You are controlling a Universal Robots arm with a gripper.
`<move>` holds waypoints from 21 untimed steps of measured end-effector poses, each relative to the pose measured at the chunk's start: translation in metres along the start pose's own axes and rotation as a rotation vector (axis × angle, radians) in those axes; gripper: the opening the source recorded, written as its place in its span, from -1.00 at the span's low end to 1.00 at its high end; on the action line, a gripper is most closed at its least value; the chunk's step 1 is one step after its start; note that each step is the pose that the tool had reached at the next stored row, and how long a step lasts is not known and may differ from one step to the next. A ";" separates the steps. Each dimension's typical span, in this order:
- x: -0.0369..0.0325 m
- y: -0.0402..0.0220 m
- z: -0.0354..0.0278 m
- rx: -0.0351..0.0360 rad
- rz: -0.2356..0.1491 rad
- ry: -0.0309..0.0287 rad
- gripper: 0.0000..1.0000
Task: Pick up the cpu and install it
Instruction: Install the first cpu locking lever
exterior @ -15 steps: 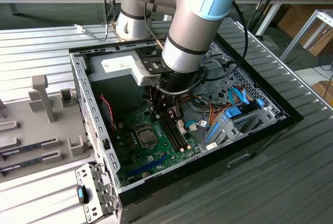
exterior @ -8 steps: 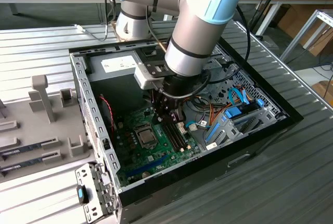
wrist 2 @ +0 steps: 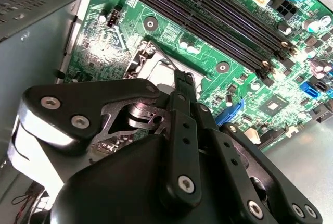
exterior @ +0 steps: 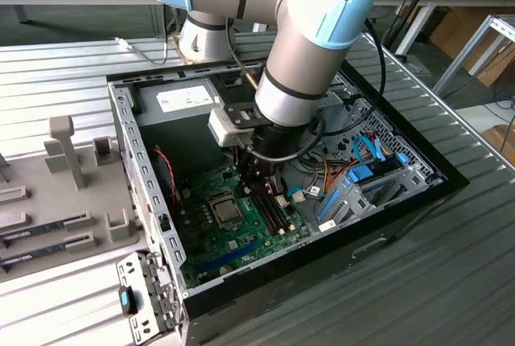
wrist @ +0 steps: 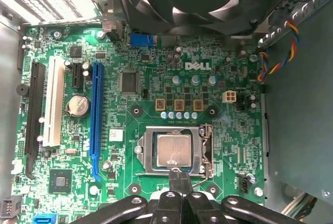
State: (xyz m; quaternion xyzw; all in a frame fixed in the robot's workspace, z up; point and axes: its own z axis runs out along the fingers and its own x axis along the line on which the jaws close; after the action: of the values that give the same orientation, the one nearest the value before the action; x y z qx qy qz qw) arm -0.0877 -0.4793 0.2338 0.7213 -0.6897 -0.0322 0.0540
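Observation:
The cpu (wrist: 174, 150) is a silver-grey square lying flat in its socket on the green motherboard (wrist: 156, 78), with a metal frame (wrist: 145, 148) around it. In the exterior view the cpu (exterior: 226, 211) sits near the middle of the board inside the open computer case (exterior: 406, 193). My gripper (wrist: 180, 178) hovers just beside the socket's edge, its two black fingers pressed together with nothing between them. The second wrist view has the gripper (wrist 2: 183, 79) over the socket corner. In the exterior view the gripper (exterior: 255, 189) hangs a little above the board, to the right of the cpu.
A black fan (wrist: 192, 0) stands at one end of the board, and long dark memory slots (wrist 2: 208, 10) run beside the socket. Orange and blue cables (exterior: 354, 170) lie at the exterior view's right. A grey tray (exterior: 48, 225) with memory sticks sits left of the case.

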 end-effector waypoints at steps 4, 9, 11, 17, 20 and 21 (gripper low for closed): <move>0.0055 -0.0006 0.0066 -0.0004 0.000 -0.0002 -0.79; 0.0087 -0.0018 0.0177 -0.0005 0.000 -0.0002 -0.79; 0.0100 -0.0025 0.0221 -0.0006 0.000 -0.0002 -0.79; 0.0127 -0.0048 0.0285 -0.0010 0.000 -0.0002 -0.79; 0.0139 -0.0062 0.0291 -0.0010 0.000 -0.0003 -0.79; 0.0151 -0.0073 0.0292 -0.0010 0.000 -0.0005 -0.79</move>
State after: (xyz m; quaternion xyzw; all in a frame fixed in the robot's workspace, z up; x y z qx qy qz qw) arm -0.0833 -0.4950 0.2044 0.7213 -0.6897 -0.0327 0.0542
